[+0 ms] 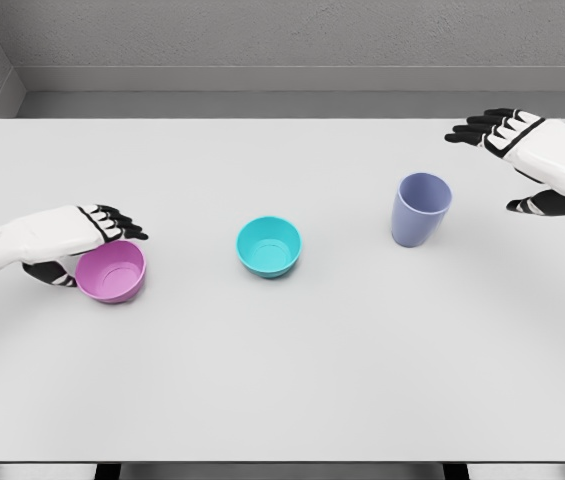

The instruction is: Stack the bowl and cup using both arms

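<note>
Grey matte walls behind, smooth white table (282,380) filling most of the view, flat, no texture. Landmark: teal bowl (269,246), near table centre, upright, small round bowl, plain smooth plastic look, empty.

Left arm comes in from the left edge, white shell segments, black finger joints. Left hand (72,240) sits well left of the teal bowl, right at the pink bowl (112,271). Fingers (122,222) reach over the bowl's far rim, thumb low on the near left side; partly curled around the bowl wall, looks like contact but a firm grasp can't be confirmed. Pink bowl stands upright on the table, tipped slightly toward the camera, same rounded shape as the teal one, glossy, empty.

Right hand (537,160) is well right of the teal bowl and farther back, above the table, fingers (477,128) extended and spread pointing left, thumb lower, holding nothing, touching nothing.

Purple cup (421,209) stands right of the teal bowl, between it and the right hand, apart from both. Tapered tumbler, taller than the bowls, smooth, upright, empty.
</note>
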Controlling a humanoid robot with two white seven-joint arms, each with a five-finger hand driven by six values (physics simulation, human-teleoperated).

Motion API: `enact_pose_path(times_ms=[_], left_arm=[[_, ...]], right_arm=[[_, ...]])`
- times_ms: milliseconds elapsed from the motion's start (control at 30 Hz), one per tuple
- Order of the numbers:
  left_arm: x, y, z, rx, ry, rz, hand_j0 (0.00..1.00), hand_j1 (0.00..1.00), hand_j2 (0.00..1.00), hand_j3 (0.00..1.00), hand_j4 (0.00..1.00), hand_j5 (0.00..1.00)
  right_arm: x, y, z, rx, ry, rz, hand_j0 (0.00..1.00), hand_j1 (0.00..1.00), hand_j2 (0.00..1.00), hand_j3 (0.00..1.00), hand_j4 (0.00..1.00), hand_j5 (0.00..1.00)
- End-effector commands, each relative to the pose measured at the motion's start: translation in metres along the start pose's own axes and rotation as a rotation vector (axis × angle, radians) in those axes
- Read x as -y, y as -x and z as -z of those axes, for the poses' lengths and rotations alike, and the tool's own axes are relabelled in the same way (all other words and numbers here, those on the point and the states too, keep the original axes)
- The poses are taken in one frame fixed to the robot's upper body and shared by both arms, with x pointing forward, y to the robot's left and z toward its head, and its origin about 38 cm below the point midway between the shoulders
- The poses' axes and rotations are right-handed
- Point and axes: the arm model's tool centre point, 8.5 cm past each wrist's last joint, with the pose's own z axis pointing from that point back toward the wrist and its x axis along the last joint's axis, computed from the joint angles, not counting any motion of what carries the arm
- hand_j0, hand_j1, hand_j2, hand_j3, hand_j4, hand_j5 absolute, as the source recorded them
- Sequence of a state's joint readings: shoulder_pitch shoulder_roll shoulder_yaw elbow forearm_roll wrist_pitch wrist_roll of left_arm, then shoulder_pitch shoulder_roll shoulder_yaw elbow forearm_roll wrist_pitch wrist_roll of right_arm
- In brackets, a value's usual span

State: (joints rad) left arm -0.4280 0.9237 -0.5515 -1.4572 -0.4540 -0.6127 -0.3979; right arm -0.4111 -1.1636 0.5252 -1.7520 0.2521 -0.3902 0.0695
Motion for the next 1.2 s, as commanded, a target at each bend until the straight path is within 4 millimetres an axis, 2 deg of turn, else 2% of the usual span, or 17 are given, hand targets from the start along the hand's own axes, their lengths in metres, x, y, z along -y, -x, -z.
enact_pose_path(times_ms=[0, 233, 1167], left_arm=[[0.0, -0.002, 0.001, 0.006, 0.001, -0.001, 1.0, 1.0, 1.0, 1.0, 1.0, 1.0], [0.004, -0.005, 0.001, 0.014, 0.051, 0.004, 1.0, 1.0, 1.0, 1.0, 1.0, 1.0], [0.003, -0.013, 0.009, 0.041, 0.031, 0.002, 1.0, 1.0, 1.0, 1.0, 1.0, 1.0]], right_arm=[[0.0, 0.0, -0.001, -0.002, 0.001, 0.005, 1.0, 1.0, 1.0, 1.0, 1.0, 1.0], [0.0, 0.0, -0.001, -0.002, 0.001, 0.005, 1.0, 1.0, 1.0, 1.0, 1.0, 1.0], [-0.003, 0.0, -0.001, -0.002, -0.008, 0.01, 1.0, 1.0, 1.0, 1.0, 1.0, 1.0]])
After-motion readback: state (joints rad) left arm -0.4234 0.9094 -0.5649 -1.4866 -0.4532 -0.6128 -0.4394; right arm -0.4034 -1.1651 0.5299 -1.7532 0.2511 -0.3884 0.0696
